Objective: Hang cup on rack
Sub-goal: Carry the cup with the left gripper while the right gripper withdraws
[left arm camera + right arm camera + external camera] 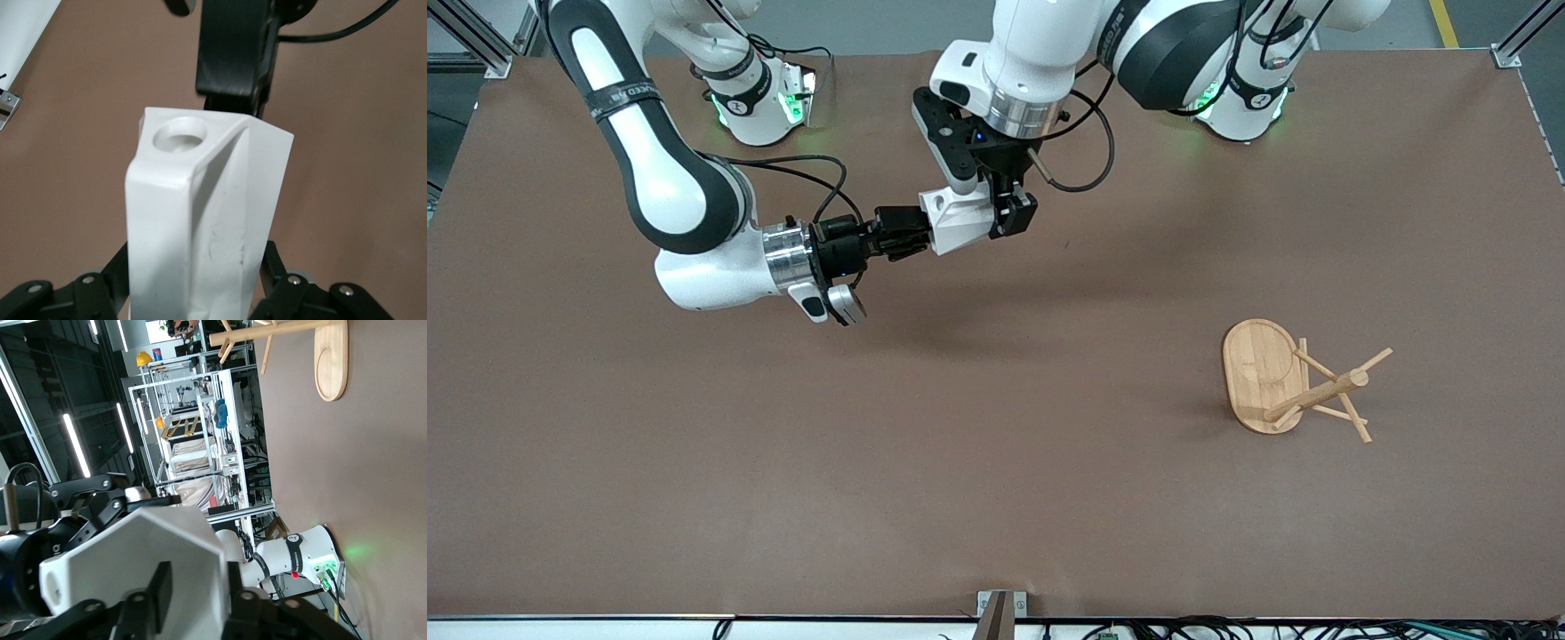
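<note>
Cup (959, 219): white, faceted, held in the air above the table's (996, 498) mid-width toward its robot-side edge, for handover. Left gripper (1005, 213): fingers clamped on the cup. Right gripper (903, 240): at the cup's other end; fingers opening. Rack (1294, 382): upright on the left arm's side of the table, pegs bare, awaiting the cup.

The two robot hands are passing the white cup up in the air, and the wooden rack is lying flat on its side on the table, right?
Not quite. The rack isn't lying down: the front view shows it standing upright on its oval base. The rest holds: the left gripper and right gripper both meet at the white cup above the table.
</note>
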Tool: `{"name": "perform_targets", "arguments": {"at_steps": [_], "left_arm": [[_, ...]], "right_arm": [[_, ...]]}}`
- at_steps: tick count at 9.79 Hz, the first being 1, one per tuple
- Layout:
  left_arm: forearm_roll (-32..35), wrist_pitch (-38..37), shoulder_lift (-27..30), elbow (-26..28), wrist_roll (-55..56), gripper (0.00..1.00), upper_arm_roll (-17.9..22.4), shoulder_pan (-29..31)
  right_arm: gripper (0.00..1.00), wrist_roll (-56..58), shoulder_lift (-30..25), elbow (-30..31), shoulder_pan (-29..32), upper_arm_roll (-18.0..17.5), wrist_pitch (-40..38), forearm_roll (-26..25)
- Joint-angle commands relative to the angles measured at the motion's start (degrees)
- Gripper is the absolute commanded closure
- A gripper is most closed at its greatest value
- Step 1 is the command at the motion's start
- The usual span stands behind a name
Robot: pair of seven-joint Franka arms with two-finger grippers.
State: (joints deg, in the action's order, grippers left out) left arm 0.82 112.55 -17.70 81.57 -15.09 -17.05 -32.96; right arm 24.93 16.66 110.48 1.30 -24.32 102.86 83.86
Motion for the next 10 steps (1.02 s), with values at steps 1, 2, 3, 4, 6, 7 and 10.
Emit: {"name": "perform_targets", "arguments": {"at_steps": [1, 2, 3, 4, 6, 7, 10], "left_arm": [[1.4, -1.4, -0.8, 1.1, 2.1, 1.00, 0.1, 1.0], [1.4, -4.1, -0.5, 1.1, 3.7, 1.00, 0.1, 1.9], [1.4, -6.0, 0.1, 1.1, 4.7, 1.00, 0.1, 4.6], [1.3, -8.3, 0.4, 1.1, 7.9, 1.00, 0.0, 7.7], [0.6, -8.8, 0.4, 0.9, 16.4, 1.00, 0.0, 12.8], [0.9, -8.8, 0.9, 0.9, 21.6, 1.00, 0.0, 14.1], [0.7, -11.5, 1.3, 0.9, 30.5, 1.00, 0.0, 18.3]], "right_arm": [[0.00, -9.2, -2.8, -2.3, 3.4, 0.2, -0.3, -10.8], [0.00, -14.7, -3.3, -4.2, 3.9, 1.7, -0.3, -17.7], [0.00, -18.5, -4.9, -5.0, 3.8, 3.9, 0.0, -24.6], [0.00, -19.6, -7.0, -5.0, 3.8, 7.0, 0.1, -33.3], [0.00, -19.6, -10.8, -4.9, 3.7, 13.3, 0.1, -50.3], [0.00, -19.6, -11.7, -5.4, 3.6, 15.2, 0.4, -58.6], [0.00, -23.1, -11.7, -12.3, 2.0, 21.1, -1.3, -78.1]]}}
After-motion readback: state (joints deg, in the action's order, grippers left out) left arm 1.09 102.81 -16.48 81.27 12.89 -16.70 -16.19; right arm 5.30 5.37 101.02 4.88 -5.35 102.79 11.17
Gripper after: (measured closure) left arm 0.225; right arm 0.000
